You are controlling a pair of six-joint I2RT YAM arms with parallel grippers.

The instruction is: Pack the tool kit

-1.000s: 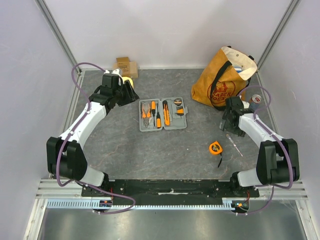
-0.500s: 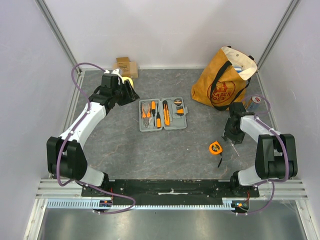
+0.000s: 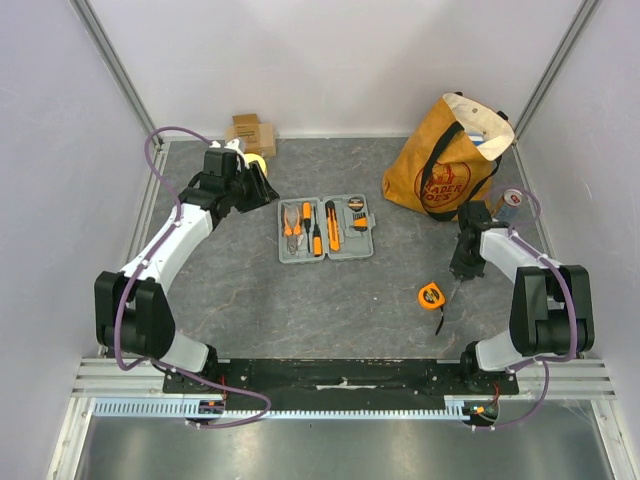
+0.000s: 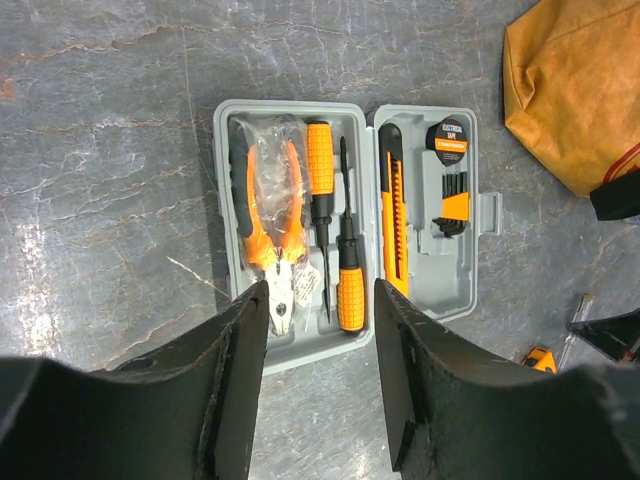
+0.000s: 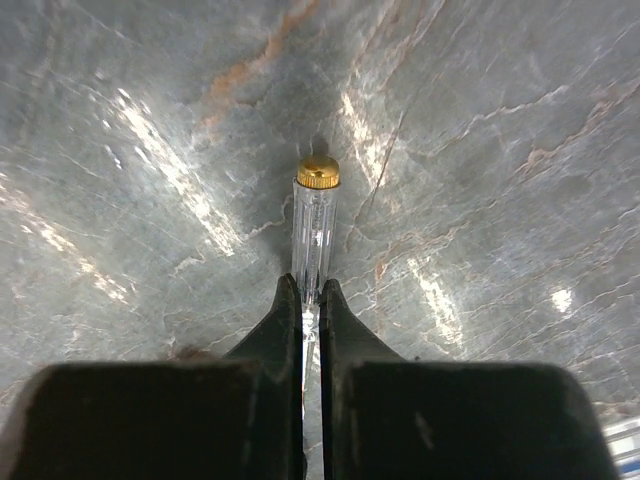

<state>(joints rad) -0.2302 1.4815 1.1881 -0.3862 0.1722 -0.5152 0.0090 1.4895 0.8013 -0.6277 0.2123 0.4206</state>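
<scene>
Grey plastic case (image 4: 460,282) open, orange-black tools (image 4: 349,282) slotted, left jaws parted, right jaws pinching clear screwdriver (image 5: 315,235)

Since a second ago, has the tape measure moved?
No. The tape measure sits in the same spot on the table, right of the grey case and nearer the arm bases, with the same gap to it.
</scene>
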